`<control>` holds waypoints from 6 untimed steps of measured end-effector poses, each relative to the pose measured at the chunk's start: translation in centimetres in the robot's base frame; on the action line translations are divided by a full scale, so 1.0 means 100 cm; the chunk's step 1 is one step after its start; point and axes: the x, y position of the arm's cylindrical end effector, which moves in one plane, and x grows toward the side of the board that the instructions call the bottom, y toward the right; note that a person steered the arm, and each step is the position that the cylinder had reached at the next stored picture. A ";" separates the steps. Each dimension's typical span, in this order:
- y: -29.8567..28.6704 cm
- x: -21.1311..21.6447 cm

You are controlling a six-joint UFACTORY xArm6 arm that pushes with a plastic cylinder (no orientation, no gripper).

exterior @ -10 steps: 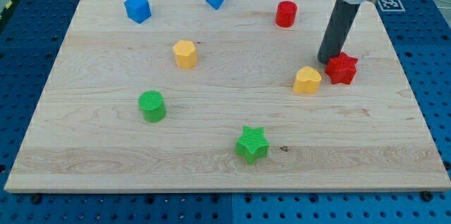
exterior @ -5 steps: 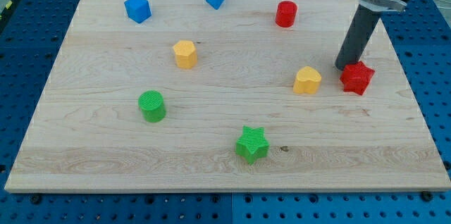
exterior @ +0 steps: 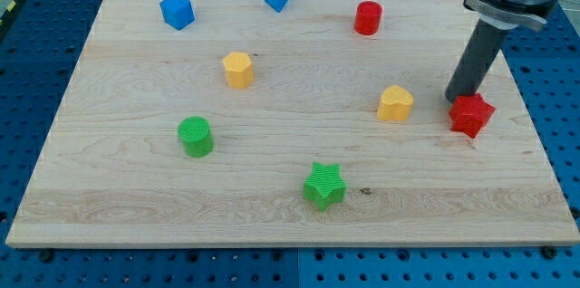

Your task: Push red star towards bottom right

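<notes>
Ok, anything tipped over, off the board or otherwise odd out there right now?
Nothing stands out. My tip sits at the upper left edge of the red star, which lies flat near the board's right edge but well on it. The yellow block to its left is apart from it.

My tip (exterior: 459, 100) touches the red star (exterior: 472, 115) at its upper-left, near the board's (exterior: 136, 188) right edge.

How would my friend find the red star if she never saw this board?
Look at the wooden board's right side, where the dark rod comes down. The red star sits right below my tip. It is pointy; the yellow heart to its left is not.
</notes>
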 end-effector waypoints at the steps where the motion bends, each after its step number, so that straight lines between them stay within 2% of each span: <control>1: 0.011 0.013; 2: 0.011 0.024; 4: -0.025 0.024; 6: -0.022 0.057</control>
